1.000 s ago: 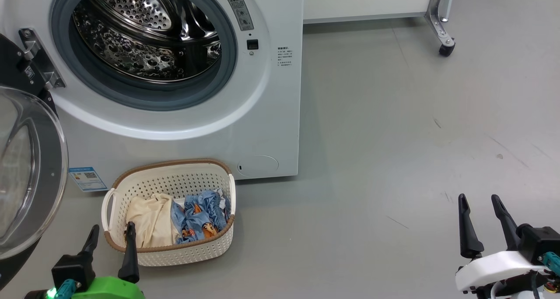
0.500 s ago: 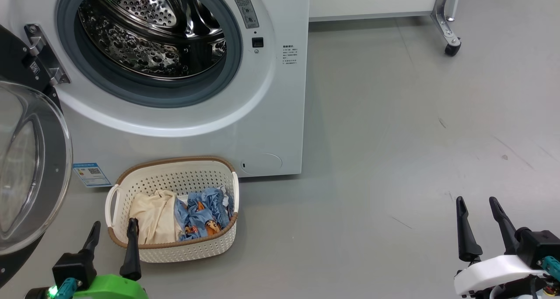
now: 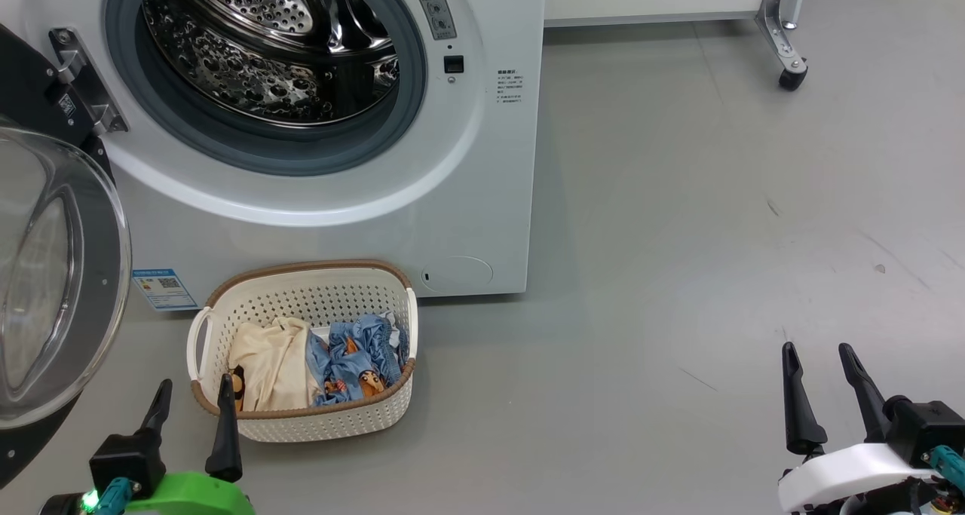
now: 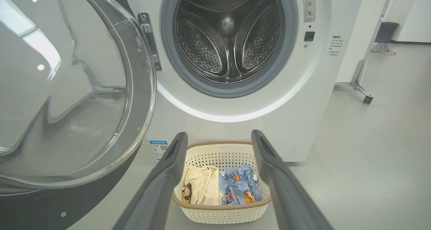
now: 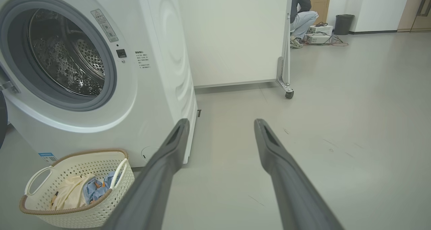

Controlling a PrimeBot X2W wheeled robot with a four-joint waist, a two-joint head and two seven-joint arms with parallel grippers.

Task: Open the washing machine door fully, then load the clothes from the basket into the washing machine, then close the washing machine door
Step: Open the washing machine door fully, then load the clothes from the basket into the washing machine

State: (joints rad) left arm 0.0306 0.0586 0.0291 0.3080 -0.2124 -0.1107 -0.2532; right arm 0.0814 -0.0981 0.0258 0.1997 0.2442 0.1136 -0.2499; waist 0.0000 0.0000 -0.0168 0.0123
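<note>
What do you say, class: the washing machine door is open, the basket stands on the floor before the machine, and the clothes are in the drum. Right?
Not quite. The clothes are not in the drum; the left wrist view shows them lying in the basket. The rest holds: the washing machine door is open and the basket stands on the floor before the washing machine.

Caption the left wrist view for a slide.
Open left gripper pointing toward the basket of clothes at the foot of the washing machine, washing machine door swung open.
</note>
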